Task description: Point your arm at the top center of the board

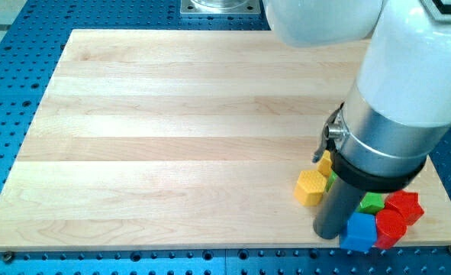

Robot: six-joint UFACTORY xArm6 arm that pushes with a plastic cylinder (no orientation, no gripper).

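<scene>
- The wooden board (172,137) is lying flat across a blue perforated table (11,92), filling most of the view; its pale planks are running from the view's left to the view's right.
- The white-and-silver arm (408,84) is reaching down from the view's top right, covering the board's right side and part of its top edge.
- The top centre of the board (240,37), the spot named in the task, is sitting just left of the arm's white body, well apart from the block cluster at the view's bottom right.
- A dark cylindrical part (339,206) of the arm is standing over the board's bottom-right corner; the rod's tip is showing, but whether it is touching any block cannot be told. The arm is carrying no pincer, so there is no open or closed state to report.
- A yellow block (310,187) is lying just left of the dark cylinder, with another yellow piece (326,163) partly hidden behind it.
- Two red blocks (405,206) (390,227) are sitting at the cluster's right.
- A blue block (359,232) is lying beside the cylinder's base.
- A green block (372,202) is peeking out between the blue and red ones.
</scene>
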